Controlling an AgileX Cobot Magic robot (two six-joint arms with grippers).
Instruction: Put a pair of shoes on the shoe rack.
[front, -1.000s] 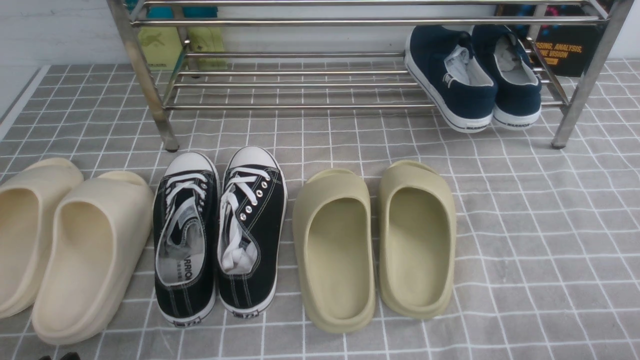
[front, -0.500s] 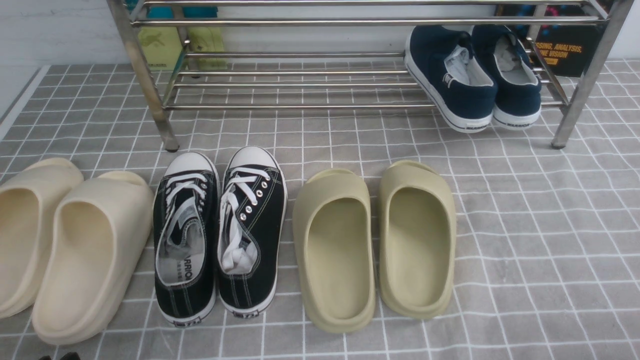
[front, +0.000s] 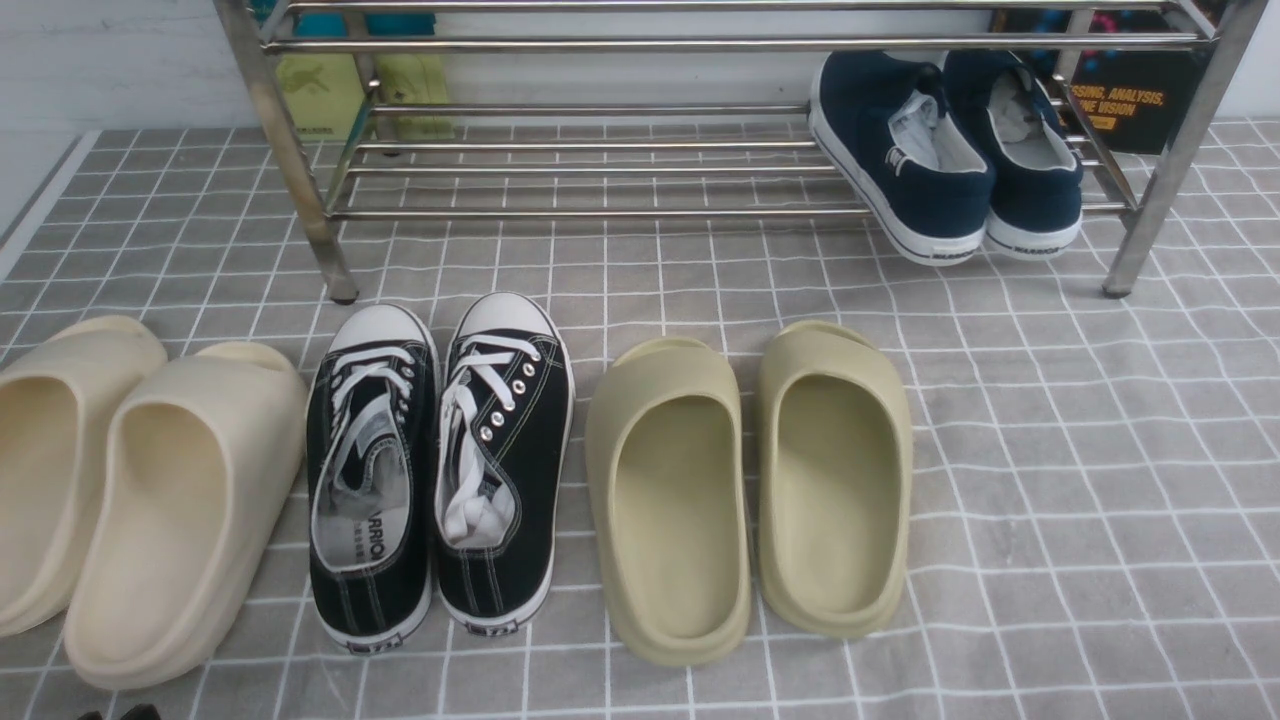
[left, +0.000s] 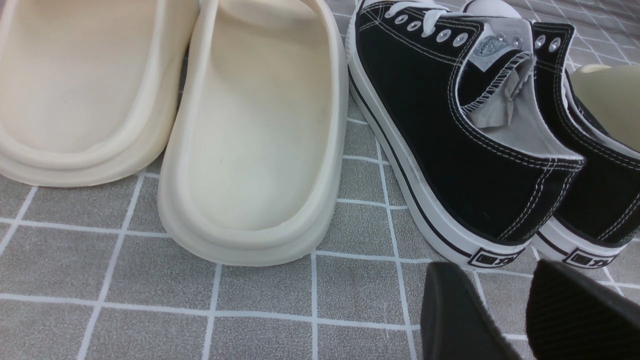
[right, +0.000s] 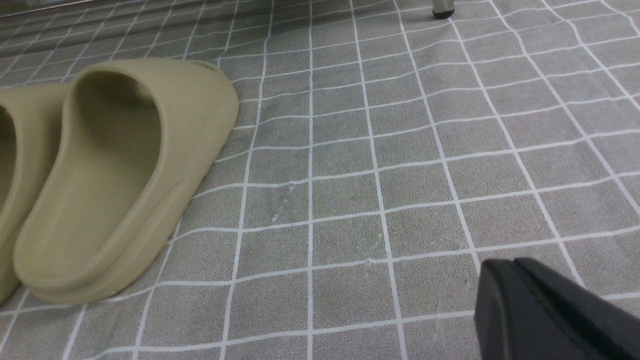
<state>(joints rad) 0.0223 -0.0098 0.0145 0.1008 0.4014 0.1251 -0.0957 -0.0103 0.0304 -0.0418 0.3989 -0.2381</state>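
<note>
The two navy-blue slip-on shoes (front: 905, 160) (front: 1030, 150) rest side by side on the lower tier of the steel shoe rack (front: 600, 212) at its right end, heels toward me and hanging over the front bar. No gripper touches them. My left gripper (left: 492, 280) is open and empty, low over the cloth just behind the heels of the black sneakers (left: 450, 135). My right gripper (right: 505, 270) is shut and empty, low over bare cloth to the right of the olive slides (right: 120, 170). One rack leg (right: 443, 11) shows far off in the right wrist view.
On the grey checked cloth in front of the rack stand cream slides (front: 130, 490), black lace-up sneakers (front: 440, 460) and olive slides (front: 750, 480). Green items (front: 350, 85) and a dark box (front: 1130, 100) stand behind the rack.
</note>
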